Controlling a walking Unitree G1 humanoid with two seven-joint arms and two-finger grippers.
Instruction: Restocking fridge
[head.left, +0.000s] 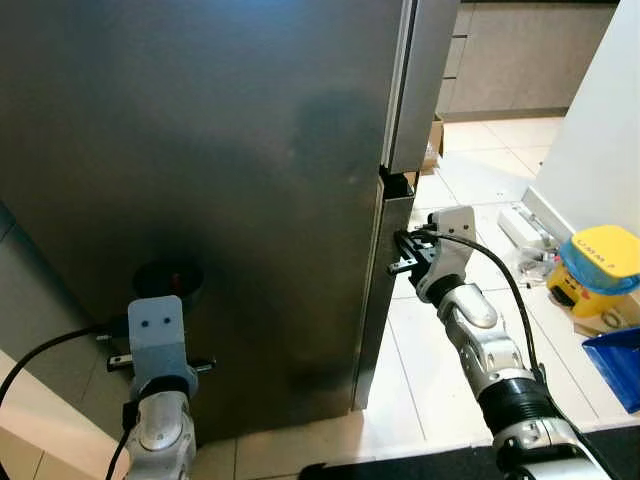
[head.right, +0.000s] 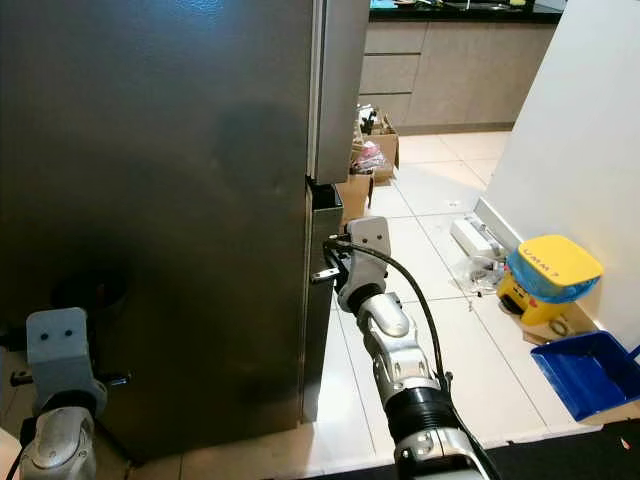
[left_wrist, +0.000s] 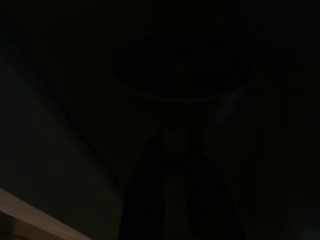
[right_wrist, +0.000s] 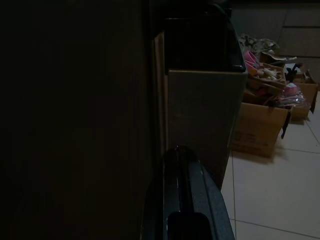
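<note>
where right tool meets fridge, boxes behind

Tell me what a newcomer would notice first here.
The tall dark steel fridge dominates, its doors closed, directly before the robot. The right pincer reaches to the fridge's right edge, at the gap between upper and lower doors. On the tiled floor to the right sit a yellow bin and a blue dustpan.
</note>
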